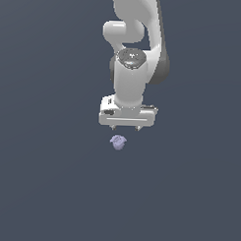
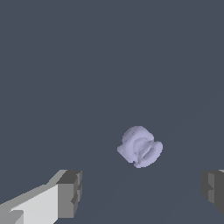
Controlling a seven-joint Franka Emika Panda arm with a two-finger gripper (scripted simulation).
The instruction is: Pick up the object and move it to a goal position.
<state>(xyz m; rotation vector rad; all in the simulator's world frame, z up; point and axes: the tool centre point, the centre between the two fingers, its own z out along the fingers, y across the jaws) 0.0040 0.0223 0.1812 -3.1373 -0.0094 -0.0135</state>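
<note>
While my gripper (image 1: 126, 127) hangs with its fingers (image 2: 70, 192) spread wide and nothing between them, the object (image 1: 118, 142), a small pale lavender blob with ridged lobes, lies apart from my fingertips, just ahead of them and untouched. Through the wrist view the object (image 2: 140, 146) sits beyond the gap between my two dark pads, nearer the middle of that gap than either side. Behind my gripper rises the white arm (image 1: 131, 68).

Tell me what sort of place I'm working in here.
Most likely a bare simulated test scene, not a real room: a flat, featureless grey-blue ground, one lavender blob, and the white arm's open gripper near it.
</note>
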